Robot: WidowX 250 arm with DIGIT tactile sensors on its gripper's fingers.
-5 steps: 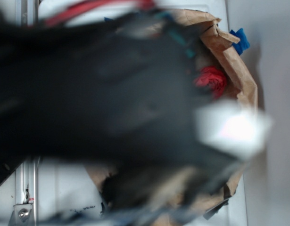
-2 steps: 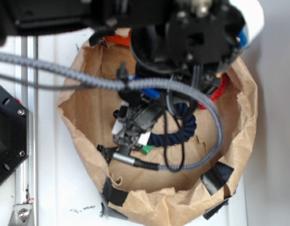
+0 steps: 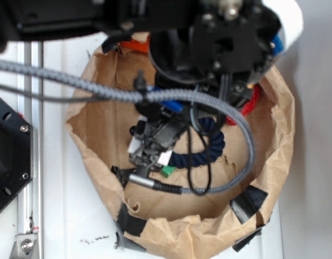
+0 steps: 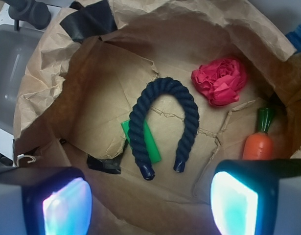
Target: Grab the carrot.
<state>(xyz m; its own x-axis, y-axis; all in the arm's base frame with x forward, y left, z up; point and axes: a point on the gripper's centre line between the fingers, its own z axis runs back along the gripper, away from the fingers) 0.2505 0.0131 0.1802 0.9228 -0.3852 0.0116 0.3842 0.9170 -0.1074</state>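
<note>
The carrot (image 4: 258, 143) is orange with a dark green stem pointing up, and it lies against the right wall of the brown paper bag (image 4: 52, 88) in the wrist view. My gripper (image 4: 150, 205) hangs open above the bag floor with nothing between its fingers. The right finger (image 4: 236, 203) sits just below and left of the carrot and hides its tip. In the exterior view my arm (image 3: 219, 38) covers the top of the bag. Only an orange bit of the carrot (image 3: 140, 44) peeks out by the upper rim.
A dark blue rope bent into a U (image 4: 162, 122) lies mid-bag, partly over a flat green block (image 4: 150, 144). A red crumpled paper ball (image 4: 219, 81) sits above the carrot. Black tape (image 4: 104, 163) patches the bag. The bag rim (image 3: 284, 124) rises all round.
A second ago the arm was a dark blur sweeping over the bag. It now holds steady above it, with no visible shift since 0.4 s ago.
</note>
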